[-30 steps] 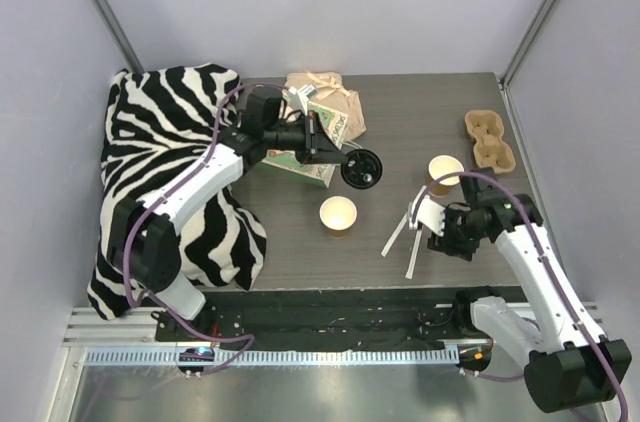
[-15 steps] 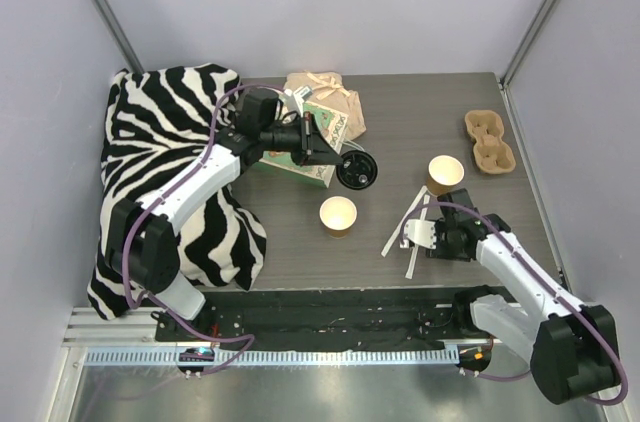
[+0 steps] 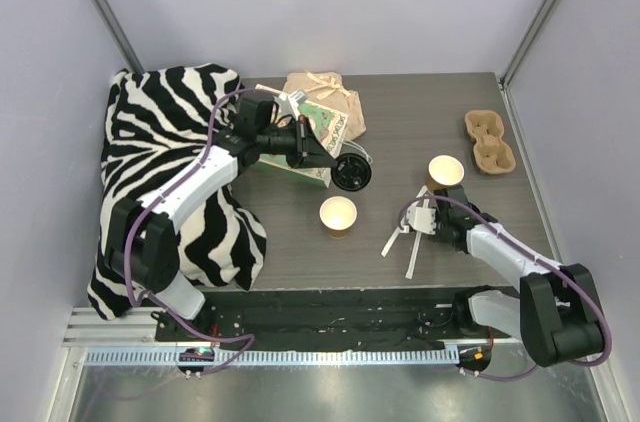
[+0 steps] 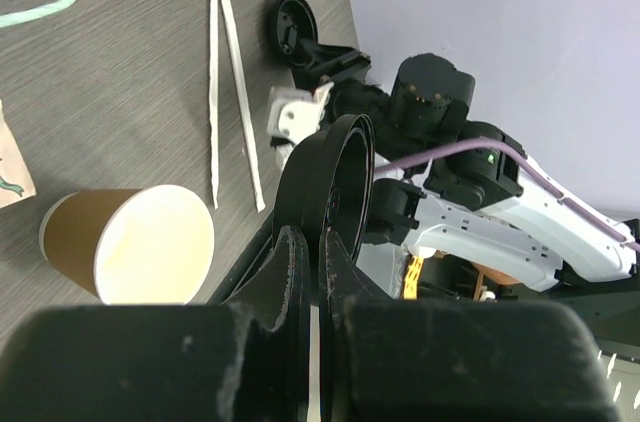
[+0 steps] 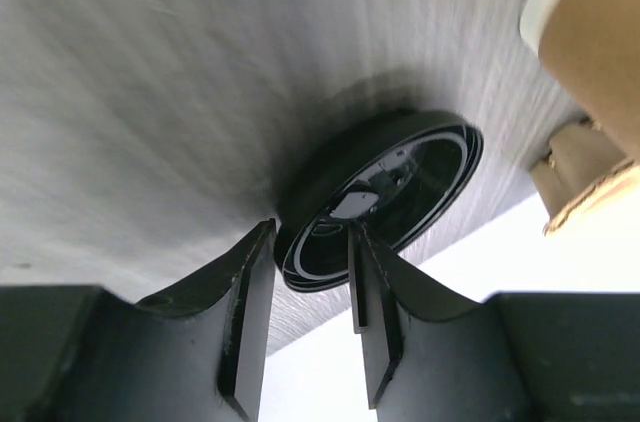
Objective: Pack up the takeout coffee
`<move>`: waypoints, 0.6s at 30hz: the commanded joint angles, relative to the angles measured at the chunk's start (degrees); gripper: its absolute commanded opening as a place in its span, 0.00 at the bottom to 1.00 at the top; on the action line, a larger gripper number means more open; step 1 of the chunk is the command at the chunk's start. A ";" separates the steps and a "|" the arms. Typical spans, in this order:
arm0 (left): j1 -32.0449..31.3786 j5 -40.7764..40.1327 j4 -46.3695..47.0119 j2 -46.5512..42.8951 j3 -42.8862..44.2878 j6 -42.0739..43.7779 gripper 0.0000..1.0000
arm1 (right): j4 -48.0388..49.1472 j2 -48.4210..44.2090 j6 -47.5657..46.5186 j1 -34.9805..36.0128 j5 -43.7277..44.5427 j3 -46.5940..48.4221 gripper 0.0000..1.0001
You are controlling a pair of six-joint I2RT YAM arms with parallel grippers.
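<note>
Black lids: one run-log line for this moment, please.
left tool: shut on black lid, held aloft | right tool: open, straddling rim of second black lid on table | paper cups: both unlidded

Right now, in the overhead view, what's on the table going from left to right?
From the left: zebra-striped cloth → open paper cup near the middle → white wrapped sticks → second open paper cup → cardboard cup carrier.

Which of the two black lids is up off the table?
The round black plastic lid pinched on edge in the left gripper, clear of the grey wood-grain table. The other black lid lies flat on it, by the open right gripper.
</note>
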 commanded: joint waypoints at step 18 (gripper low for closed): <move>1.98 12.42 6.11 -4.49 -7.01 -5.73 0.00 | -36.80 -12.44 12.81 5.21 -35.79 39.97 0.74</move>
